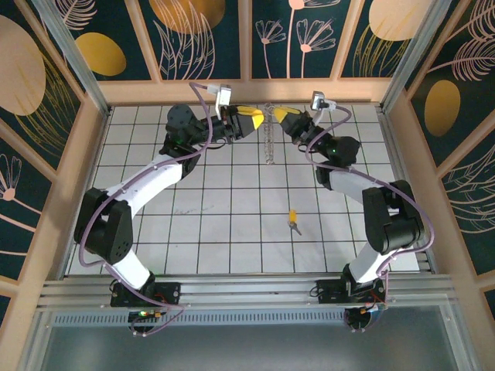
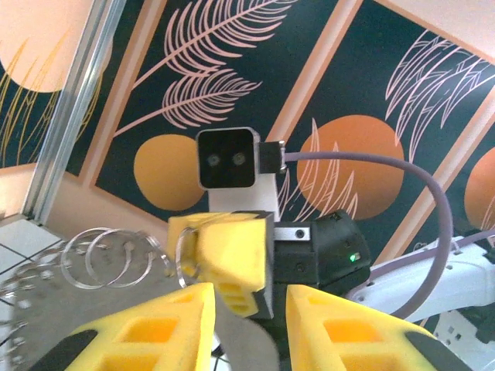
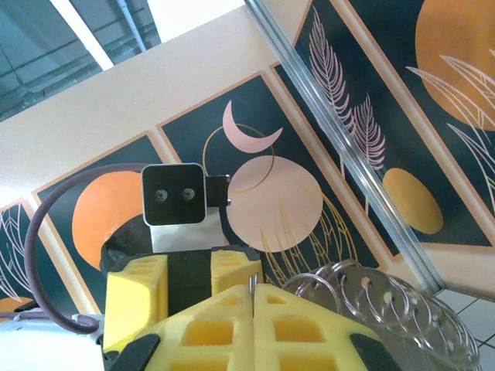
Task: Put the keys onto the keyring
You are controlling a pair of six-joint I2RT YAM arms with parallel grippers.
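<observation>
The keyring (image 1: 268,135) shows from above as a pale, lacy strand at the far middle of the tiled table (image 1: 232,239). Its top end sits between the two grippers and the rest trails toward the near edge. In the wrist views it reads as a coil of thin silvery loops (image 2: 108,255) (image 3: 387,305).

The right gripper (image 1: 281,116) is at the keyring's top end, on its right side. Its yellow fingers (image 3: 309,325) are pressed tight together, and a thin wire of the keyring stands up from the seam between them. The left wrist view shows a loop hanging at this gripper's tip (image 2: 224,259).

The left gripper (image 1: 255,121) faces it from the keyring's left side. Its jaws (image 2: 249,325) stand partly apart, and a blurred grey mass lies across them. I cannot tell whether they grip the keyring.

The key (image 1: 293,220), with its yellow head and short silver blade, lies flat on the table. It is well apart from the keyring, nearer the arm bases and slightly right of the strand's lower end.
</observation>
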